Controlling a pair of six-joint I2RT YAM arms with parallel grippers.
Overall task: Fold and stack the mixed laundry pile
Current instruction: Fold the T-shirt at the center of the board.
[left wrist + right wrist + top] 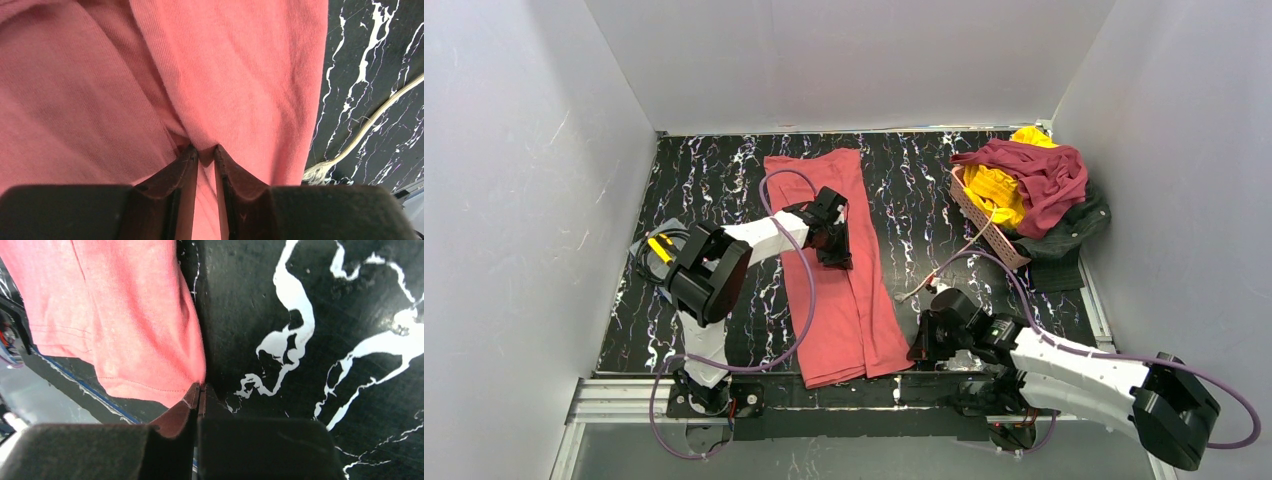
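Note:
A salmon-red garment lies lengthwise down the middle of the black marbled table. My left gripper rests on its middle; in the left wrist view its jaws are nearly closed and pinch a fold of the salmon cloth. My right gripper is at the garment's near right edge; in the right wrist view the jaws are shut with the cloth's edge running into the tips. The maroon, yellow and charcoal garments are heaped at the back right.
A pink lattice basket lies tipped under the heap at the back right. A cream cord trails from it toward the salmon garment and shows in the left wrist view. White walls enclose the table on three sides.

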